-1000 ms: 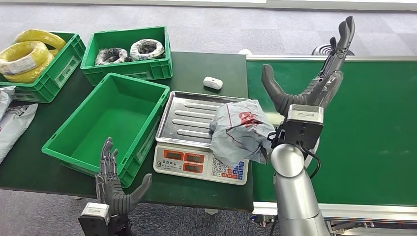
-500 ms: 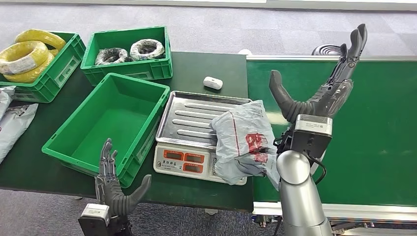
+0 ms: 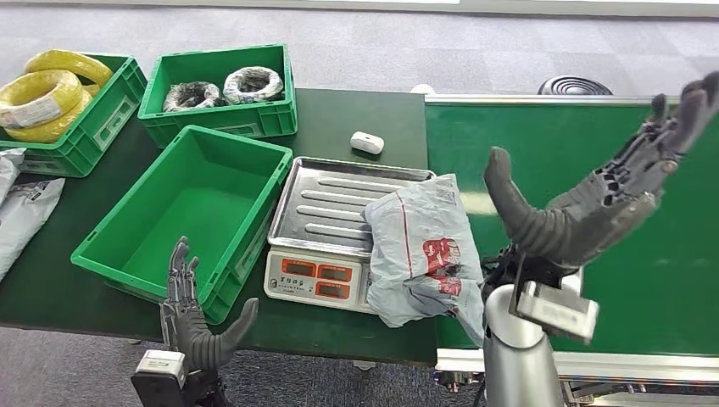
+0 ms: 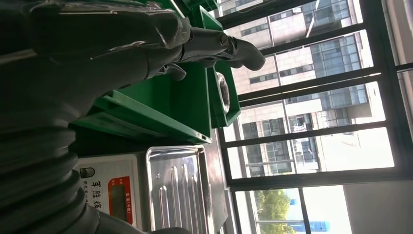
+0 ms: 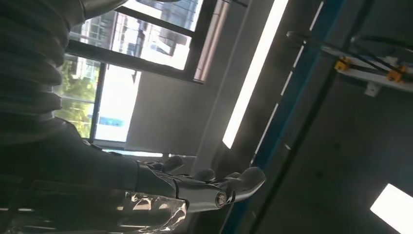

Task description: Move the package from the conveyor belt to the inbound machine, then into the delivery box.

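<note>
Fingers of left hand point(image 3: 197, 326) spread, holding nothing, low by front table edge near empty green bin point(image 3: 119, 249). Package point(image 3: 421, 248) lies on scale point(image 3: 335, 233), rt side, long axis front-to-back. Right hand point(image 3: 593, 199) also spread, empty, just right of package, the nearer hand.

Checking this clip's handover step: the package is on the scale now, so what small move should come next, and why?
Probably the left hand should reach across toward the package. The package lies on the scale, overhanging its keypad, and the right hand is open above the conveyor belt, apart from it. The empty green box stands on the left hand's side.
</note>
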`<state>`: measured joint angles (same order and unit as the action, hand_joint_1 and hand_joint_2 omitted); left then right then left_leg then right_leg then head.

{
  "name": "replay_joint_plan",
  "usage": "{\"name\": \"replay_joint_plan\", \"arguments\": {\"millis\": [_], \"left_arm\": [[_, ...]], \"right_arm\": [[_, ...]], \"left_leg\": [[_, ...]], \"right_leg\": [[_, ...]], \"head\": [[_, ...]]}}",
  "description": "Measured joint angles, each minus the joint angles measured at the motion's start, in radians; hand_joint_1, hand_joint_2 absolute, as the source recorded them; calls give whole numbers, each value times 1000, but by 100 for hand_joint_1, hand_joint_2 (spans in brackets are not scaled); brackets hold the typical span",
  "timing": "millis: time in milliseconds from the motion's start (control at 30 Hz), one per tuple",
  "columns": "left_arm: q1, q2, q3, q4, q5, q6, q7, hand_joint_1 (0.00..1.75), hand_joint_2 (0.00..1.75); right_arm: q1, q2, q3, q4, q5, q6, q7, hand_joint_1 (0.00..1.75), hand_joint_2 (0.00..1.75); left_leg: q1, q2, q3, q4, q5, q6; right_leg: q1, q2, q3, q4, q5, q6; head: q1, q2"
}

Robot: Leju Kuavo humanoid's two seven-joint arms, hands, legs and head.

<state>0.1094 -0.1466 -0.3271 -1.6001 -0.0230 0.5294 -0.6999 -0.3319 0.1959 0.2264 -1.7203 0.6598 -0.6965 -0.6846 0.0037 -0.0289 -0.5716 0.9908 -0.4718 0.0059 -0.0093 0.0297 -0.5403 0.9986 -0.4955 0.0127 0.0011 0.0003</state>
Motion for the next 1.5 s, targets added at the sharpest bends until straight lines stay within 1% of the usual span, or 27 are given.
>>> {"name": "replay_joint_plan", "arguments": {"millis": [167, 400, 533, 633, 700, 767, 833, 933, 1033, 1133, 1233, 1300, 1400, 1500], "left_arm": [[7, 3, 4, -12, -2, 3, 0, 0, 175], [24, 3, 16, -55, -33, 10, 0, 0, 175], [29, 5, 22, -119, -77, 25, 0, 0, 175], [13, 20, 4, -185, -124, 55, -1, 0, 175], [-19, 34, -26, -221, -166, 54, 4, 0, 175], [-62, 40, -54, -234, -217, 21, 27, 0, 175], [-119, 41, -84, -226, -279, -42, 79, 0, 175], [-237, 37, -145, -170, -372, -163, 178, 0, 175], [-316, 29, -203, -111, -415, -217, 221, 0, 175], [-373, 21, -243, -65, -450, -258, 254, 0, 175], [-428, 11, -303, -6, -548, -347, 310, 0, 175], [-461, -4, -355, 59, -619, -388, 336, 0, 175], [-498, -29, -420, 159, -674, -402, 351, 0, 175], [-521, -43, -453, 222, -693, -403, 354, 0, 175]], "right_arm": [[83, 27, 17, -158, 28, -1, -12, 0, 175], [122, 36, 54, -295, 39, -1, -12, 0, 175], [147, 40, 74, -342, 16, 0, -12, 0, 175], [178, 46, 73, -343, -31, 0, -12, 0, 175], [202, 55, 71, -340, -60, 0, -12, 0, 175], [224, 64, 68, -339, -78, 0, -12, 0, 175], [244, 76, 58, -339, -95, 0, -12, 0, 175], [261, 99, 23, -340, -118, 0, -12, 0, 175], [269, 117, -11, -343, -122, 0, -12, 0, 175], [276, 129, -41, -349, -122, 0, -12, 0, 175], [280, 140, -82, -366, -127, 0, -12, 0, 175], [286, 143, -112, -383, -128, 0, -12, 0, 175], [296, 143, -150, -409, -127, 0, -12, 0, 175], [303, 143, -171, -425, -122, 0, -12, 0, 175]], "left_leg": [[0, 0, 0, 0, 0, 0], [0, 0, 1, 0, 0, 0], [0, 0, 1, 0, 0, 0], [0, 0, 1, 0, 0, 0], [0, -1, 1, 0, 0, 0], [0, -1, 1, 0, 0, 0], [0, -1, 2, 0, 0, 0], [0, -1, 2, 0, 1, 1], [0, 1, 2, 0, 1, 1], [0, 0, 2, 1, 1, 1], [0, 0, 1, 1, 1, 1], [0, 0, 1, 1, 1, 1], [0, 1, 1, 1, 1, 1], [0, 1, 1, 1, 1, 1]], "right_leg": [[0, 0, 0, 0, 0, -1], [0, 0, 1, 0, 0, 0], [0, 0, 1, 0, 0, 0], [0, 0, 0, 0, 0, -1], [0, -1, 0, 0, 0, -1], [0, -1, 0, 0, 0, -1], [0, -1, 0, 0, 0, -1], [0, -2, 1, 0, 0, 0], [-1, 0, 1, 0, 1, -1], [-1, 0, 0, 0, 1, -1], [-1, 0, 0, 0, 1, -1], [-1, 0, 0, 0, 1, -1], [-1, 1, 0, 0, 1, -1], [-1, 1, 0, 0, 1, -1]], "head": [[0, 0], [0, 0], [0, 0], [0, 0], [0, 0], [0, 0], [0, 0], [0, 0], [0, 0], [0, 0], [0, 0], [0, 0], [0, 0], [0, 0]]}}
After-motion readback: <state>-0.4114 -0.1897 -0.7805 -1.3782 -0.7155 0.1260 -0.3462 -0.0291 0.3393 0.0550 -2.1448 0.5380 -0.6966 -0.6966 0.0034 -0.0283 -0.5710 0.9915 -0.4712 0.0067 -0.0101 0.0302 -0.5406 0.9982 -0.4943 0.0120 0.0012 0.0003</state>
